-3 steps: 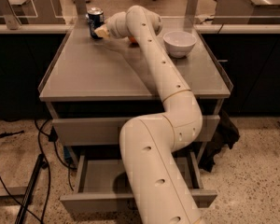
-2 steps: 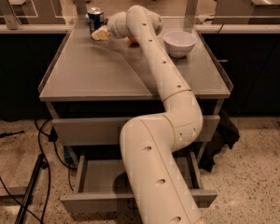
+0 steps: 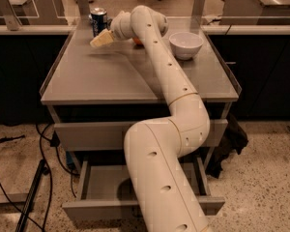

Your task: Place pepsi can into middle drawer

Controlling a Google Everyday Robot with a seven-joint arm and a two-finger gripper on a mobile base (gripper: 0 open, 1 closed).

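The pepsi can (image 3: pixel 98 21), dark blue with a silver top, stands upright at the far left of the grey table top (image 3: pixel 111 76). My gripper (image 3: pixel 100 38) hangs just in front of the can and slightly to its right, a little above the table; it holds nothing that I can see. The middle drawer (image 3: pixel 104 181) is pulled open below the table, and its inside looks empty. My arm hides the drawer's right part and its handle. The drawer front above it (image 3: pixel 89 135) is closed.
A white bowl (image 3: pixel 185 44) stands at the far right of the table top. A small orange thing (image 3: pixel 136 41) peeks out behind my arm. Cables (image 3: pixel 38 178) lie on the floor at the left. A dark bag (image 3: pixel 230 143) leans by the right table leg.
My gripper has opened fully but has hardly moved. The can and the drawer have not moved.
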